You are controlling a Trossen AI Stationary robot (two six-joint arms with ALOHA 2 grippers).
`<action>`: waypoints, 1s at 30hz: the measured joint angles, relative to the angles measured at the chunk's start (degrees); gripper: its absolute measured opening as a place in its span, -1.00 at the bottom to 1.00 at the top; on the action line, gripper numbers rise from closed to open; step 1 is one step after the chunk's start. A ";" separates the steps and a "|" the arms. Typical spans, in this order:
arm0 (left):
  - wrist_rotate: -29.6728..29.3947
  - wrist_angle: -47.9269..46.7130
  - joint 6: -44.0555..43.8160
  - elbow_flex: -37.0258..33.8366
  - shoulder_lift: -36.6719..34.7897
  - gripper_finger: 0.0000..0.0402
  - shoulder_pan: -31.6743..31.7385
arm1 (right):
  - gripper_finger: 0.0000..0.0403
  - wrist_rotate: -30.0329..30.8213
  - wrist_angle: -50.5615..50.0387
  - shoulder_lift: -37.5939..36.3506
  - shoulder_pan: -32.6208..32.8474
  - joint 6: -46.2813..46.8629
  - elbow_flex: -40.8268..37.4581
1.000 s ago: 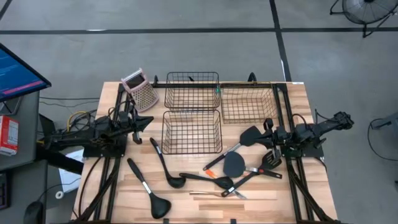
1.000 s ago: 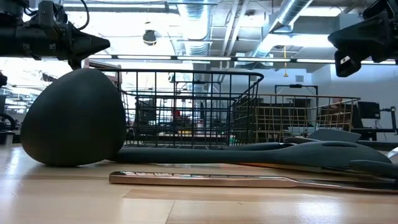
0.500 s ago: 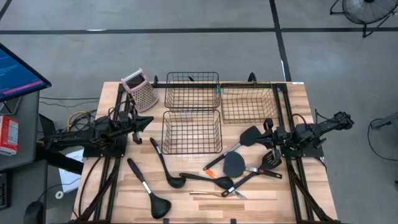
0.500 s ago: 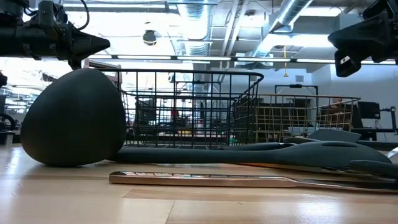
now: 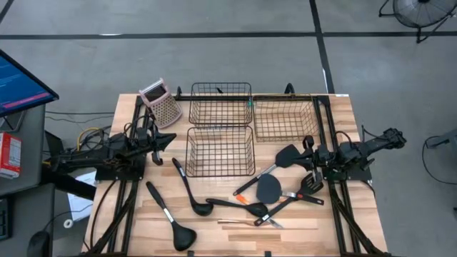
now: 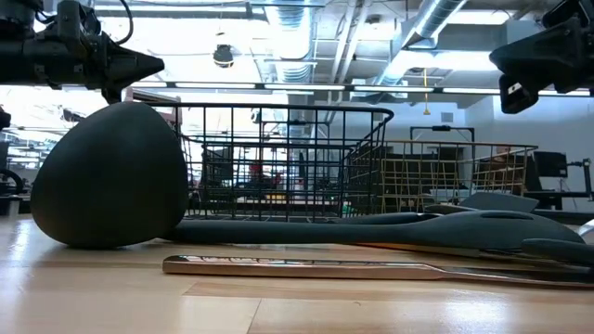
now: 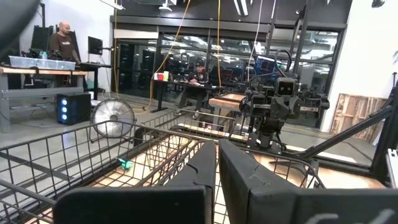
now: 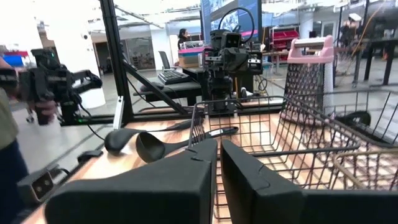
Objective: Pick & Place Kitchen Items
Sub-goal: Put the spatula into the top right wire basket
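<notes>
Both our grippers hang closed and empty above the table: the left gripper at its left side near the grater, the right gripper at its right side. We see the kitchen items scattered on the wood in front of the three wire baskets, none inside them.

No text, label, brand, number or sign could be read in any of the views. The blue screen at the left edge of the high view carried faint lines of writing, too small to make out. The white and red box below it showed markings that stayed illegible as well. Nothing on the utensils, the baskets, the arms or the room behind them bore lettering that could be told
</notes>
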 joint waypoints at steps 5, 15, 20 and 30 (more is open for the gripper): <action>0.00 0.51 -6.08 0.00 0.00 -0.98 0.02 | -0.89 0.00 0.00 0.00 0.00 -1.54 -0.01; 0.00 6.99 -15.72 -0.01 0.00 -0.98 0.01 | -0.89 0.44 1.60 0.02 -0.30 8.45 -0.02; 0.00 11.00 -16.72 -0.01 0.00 -0.98 0.02 | -0.89 0.64 9.94 0.02 -1.51 14.73 -0.02; -0.02 16.83 -16.86 0.00 0.00 -0.98 0.00 | -0.89 3.43 26.52 0.00 -4.87 14.77 -0.02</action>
